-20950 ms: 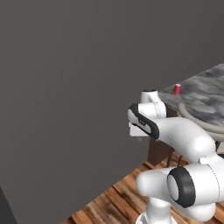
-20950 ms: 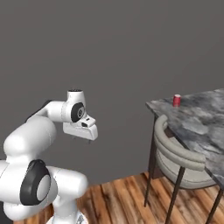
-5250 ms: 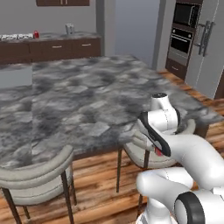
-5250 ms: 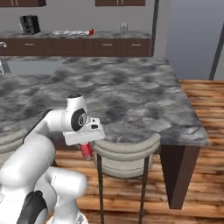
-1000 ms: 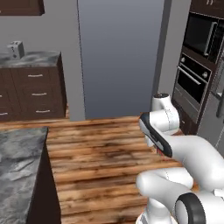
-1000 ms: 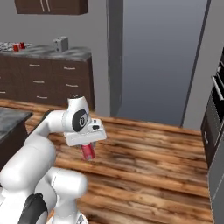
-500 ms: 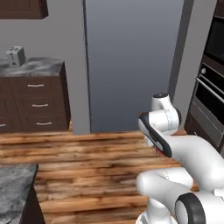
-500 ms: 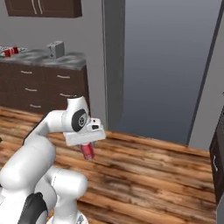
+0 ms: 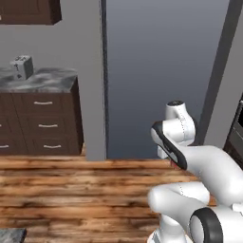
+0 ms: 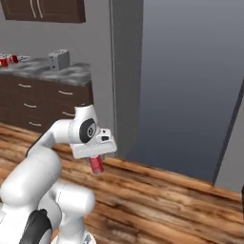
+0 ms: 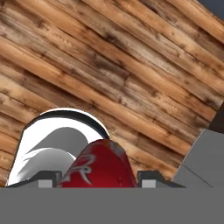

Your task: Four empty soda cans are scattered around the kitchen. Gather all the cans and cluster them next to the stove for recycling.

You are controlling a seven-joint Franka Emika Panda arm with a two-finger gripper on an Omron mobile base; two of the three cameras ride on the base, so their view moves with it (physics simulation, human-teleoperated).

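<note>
My gripper [image 10: 96, 159] is shut on a red soda can [image 10: 97, 166] and holds it hanging below the hand, above the wooden floor. Looking down along the gripper, the hand view has that can [image 11: 101, 168] filling the space between the two fingertips. Two more small red cans [image 10: 5, 60] stand at the far left edge of the right base view. Only the edge of the stove is in view.
A silver toaster [image 10: 59, 58] sits on the counter [image 9: 45, 80] above dark drawers [image 9: 42, 126]. A tall grey panel [image 9: 161, 71] with grey posts fills the wall ahead. Wooden floor [image 10: 162, 200] lies open in front of the base.
The whole picture has shifted as the base turns. The counter with the toaster has slid toward the middle of both views. The can stays in the gripper.
</note>
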